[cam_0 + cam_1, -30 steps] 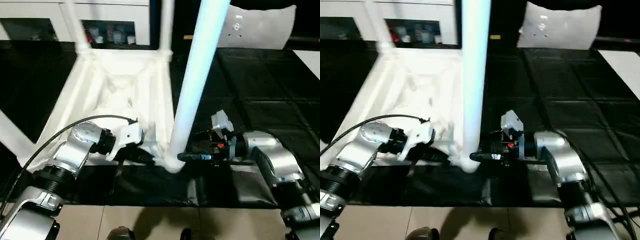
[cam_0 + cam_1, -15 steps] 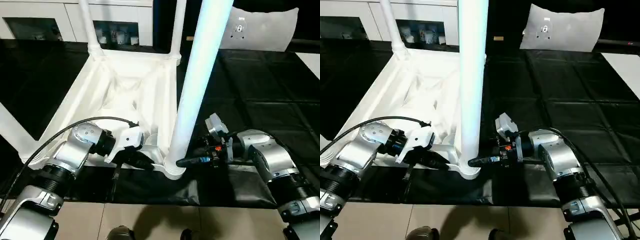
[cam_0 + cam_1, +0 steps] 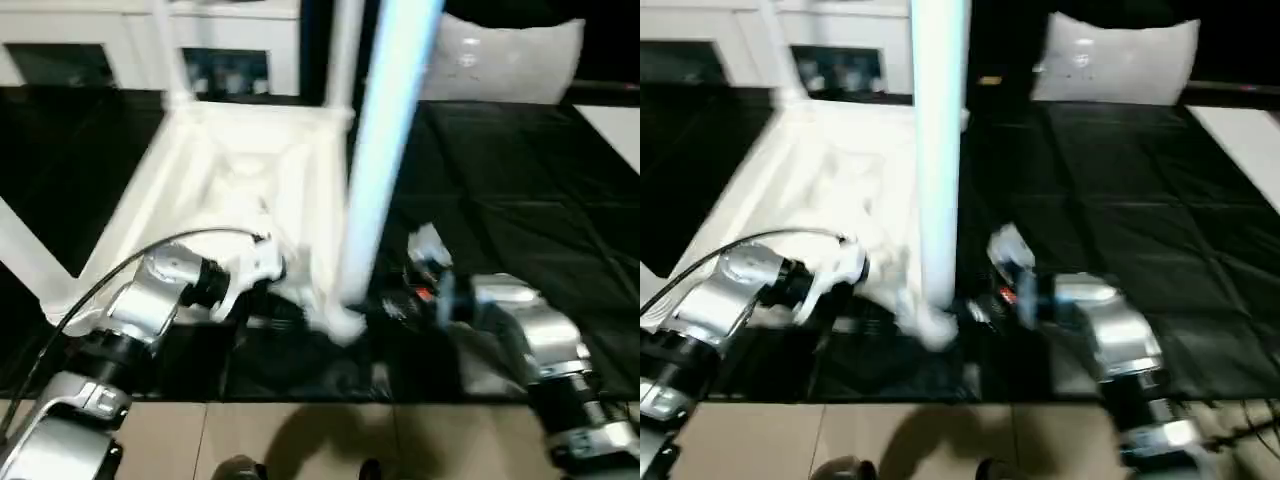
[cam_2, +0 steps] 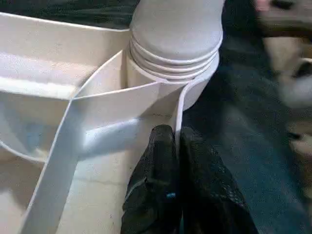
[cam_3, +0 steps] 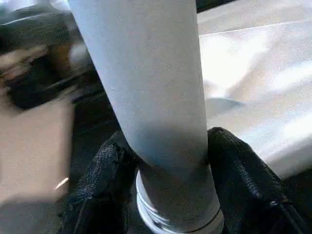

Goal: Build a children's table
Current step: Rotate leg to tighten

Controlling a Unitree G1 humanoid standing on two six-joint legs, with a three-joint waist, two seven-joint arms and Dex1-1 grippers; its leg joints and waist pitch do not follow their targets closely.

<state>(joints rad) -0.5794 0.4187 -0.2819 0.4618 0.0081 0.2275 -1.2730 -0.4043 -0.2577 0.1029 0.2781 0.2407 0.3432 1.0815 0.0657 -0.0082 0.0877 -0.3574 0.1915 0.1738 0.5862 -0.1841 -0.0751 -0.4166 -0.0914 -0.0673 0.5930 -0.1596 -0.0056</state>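
The white table top point(image 3: 250, 170) lies upside down on the black mat, ribs facing up. Two legs point(image 3: 343, 50) stand in its far corner sockets and another leg point(image 3: 25, 255) rises at the left. A fourth leg point(image 3: 375, 170) stands in the near right socket point(image 3: 345, 322), leaning slightly right. My right gripper point(image 5: 168, 146) is shut around this leg just above the socket, one finger point(image 5: 105, 165) on each side. My left gripper point(image 4: 176, 132) is shut on the top's thin rim wall point(image 4: 146, 92), right beside that socket.
A white cabinet point(image 3: 100, 40) with shelves stands behind the table top. A white cushion-like thing point(image 3: 510, 60) lies at the back right, and a white sheet point(image 3: 615, 120) at the right edge. The black mat point(image 3: 520, 200) ends near me at tan floor point(image 3: 300, 440).
The head view has shifted and blurred, so the camera moved. Both grippers keep their holds and the near right leg stays in its socket.
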